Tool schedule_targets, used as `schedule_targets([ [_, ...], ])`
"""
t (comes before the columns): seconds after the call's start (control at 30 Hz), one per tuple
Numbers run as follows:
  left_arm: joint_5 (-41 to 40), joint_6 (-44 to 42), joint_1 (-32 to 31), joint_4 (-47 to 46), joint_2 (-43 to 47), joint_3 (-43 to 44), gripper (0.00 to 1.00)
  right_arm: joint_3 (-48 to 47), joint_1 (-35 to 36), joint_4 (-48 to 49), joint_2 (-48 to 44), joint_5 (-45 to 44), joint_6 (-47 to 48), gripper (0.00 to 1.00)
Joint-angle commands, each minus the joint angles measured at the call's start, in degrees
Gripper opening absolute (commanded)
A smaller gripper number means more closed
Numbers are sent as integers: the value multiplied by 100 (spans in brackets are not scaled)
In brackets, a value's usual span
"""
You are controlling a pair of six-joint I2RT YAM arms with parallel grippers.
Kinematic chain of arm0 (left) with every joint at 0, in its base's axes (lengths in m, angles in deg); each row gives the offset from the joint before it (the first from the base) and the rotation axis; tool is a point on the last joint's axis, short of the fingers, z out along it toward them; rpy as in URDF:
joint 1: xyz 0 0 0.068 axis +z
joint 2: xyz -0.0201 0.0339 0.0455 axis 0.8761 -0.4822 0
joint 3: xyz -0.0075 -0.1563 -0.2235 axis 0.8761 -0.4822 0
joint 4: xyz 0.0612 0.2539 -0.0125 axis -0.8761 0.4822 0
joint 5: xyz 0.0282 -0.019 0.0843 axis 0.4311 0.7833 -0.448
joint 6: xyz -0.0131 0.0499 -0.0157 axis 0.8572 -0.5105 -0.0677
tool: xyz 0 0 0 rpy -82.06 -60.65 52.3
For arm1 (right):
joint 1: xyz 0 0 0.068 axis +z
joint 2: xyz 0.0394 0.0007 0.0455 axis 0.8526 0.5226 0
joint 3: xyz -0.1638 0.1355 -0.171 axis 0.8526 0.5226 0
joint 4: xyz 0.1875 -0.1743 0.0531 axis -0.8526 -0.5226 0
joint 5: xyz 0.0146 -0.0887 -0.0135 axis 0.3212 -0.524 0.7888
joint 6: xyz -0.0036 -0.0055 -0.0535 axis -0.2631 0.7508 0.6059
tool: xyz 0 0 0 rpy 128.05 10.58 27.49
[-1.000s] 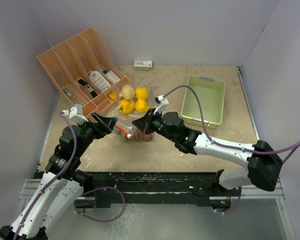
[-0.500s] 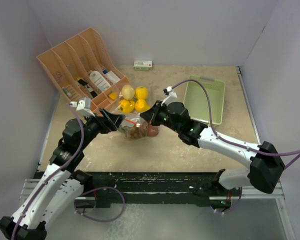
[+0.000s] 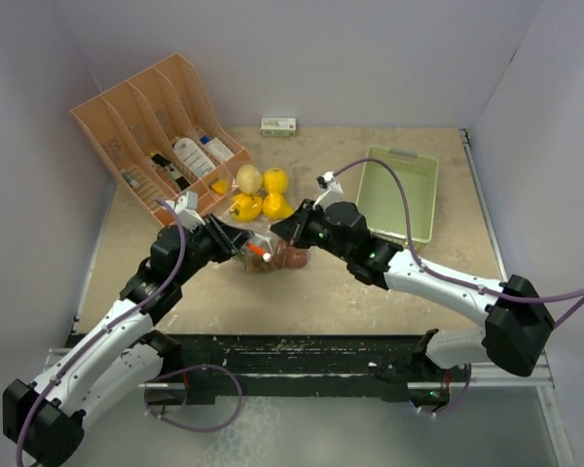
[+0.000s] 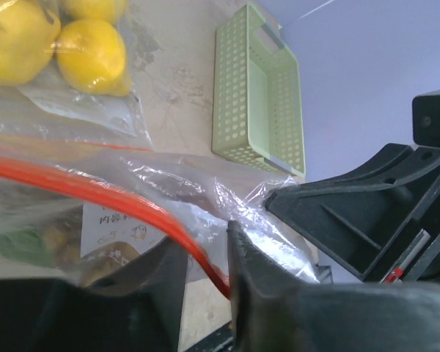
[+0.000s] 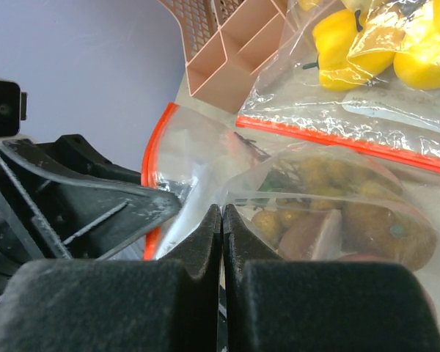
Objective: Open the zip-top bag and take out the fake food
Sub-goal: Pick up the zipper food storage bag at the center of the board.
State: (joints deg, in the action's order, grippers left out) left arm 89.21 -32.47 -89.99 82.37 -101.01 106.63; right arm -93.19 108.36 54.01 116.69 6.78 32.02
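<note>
**Top view.** Found left claw (image 3: 237, 239) and right claw (image 3: 280, 233) tip to tip across the mouth of the zip-top bag (image 3: 271, 261), lying directly between them and touching both. Judged neither arm the nearer. With one claw at each lip, expect the coming move to turn on a pull apart along the line joining the claws. Noted brown fake food (image 3: 286, 259) inside the film, just under the right claw's tip. Noted yellow pieces (image 3: 260, 195) beyond both claws, a green perforated basket (image 3: 401, 195) out past the right claw, and an orange lattice rack (image 3: 161, 131) behind the left claw.

**Left wrist view.** Found jaws standing narrowly apart, with the orange zip strip (image 4: 132, 203), a stiff ridge, running lengthwise from upper left down into the gap. Cannot tell whether gripping or merely straddling. Noted thin, crinkled, glossy film bunched at the right claw's tip, straight ahead.

**Right wrist view.** Found pads pressed flat together with no gap, seemingly nipping a fold of clear film at the tip. Noted rounded brown lumps just ahead and to the right, still enclosed. Noted glossy yellow pieces farther ahead under separate film, apparently a second bag (image 5: 315, 103).
</note>
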Motion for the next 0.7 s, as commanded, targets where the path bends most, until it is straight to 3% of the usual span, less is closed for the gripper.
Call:
schedule_targets([
  [0.0, -100, 395, -87, -406, -78, -9, 17, 90, 14, 351, -145, -80, 58, 0],
  [0.07, -100, 441, -97, -346, -85, 62, 0, 147, 14, 331, -196, -134, 113, 8],
  [0.27, -298, 479, -98, 126, -133, 558, 0, 343, 141, 355, -868, -514, 1110, 46],
  [0.47, -599, 436, -98, 1333, -544, 1629, 0, 1212, 208, 958, -2223, -739, 2450, 76],
  [0.67, -492, 1098, -98, 2005, -1000, 2249, 0, 1385, 427, 751, -2386, 100, 4012, 90],
])
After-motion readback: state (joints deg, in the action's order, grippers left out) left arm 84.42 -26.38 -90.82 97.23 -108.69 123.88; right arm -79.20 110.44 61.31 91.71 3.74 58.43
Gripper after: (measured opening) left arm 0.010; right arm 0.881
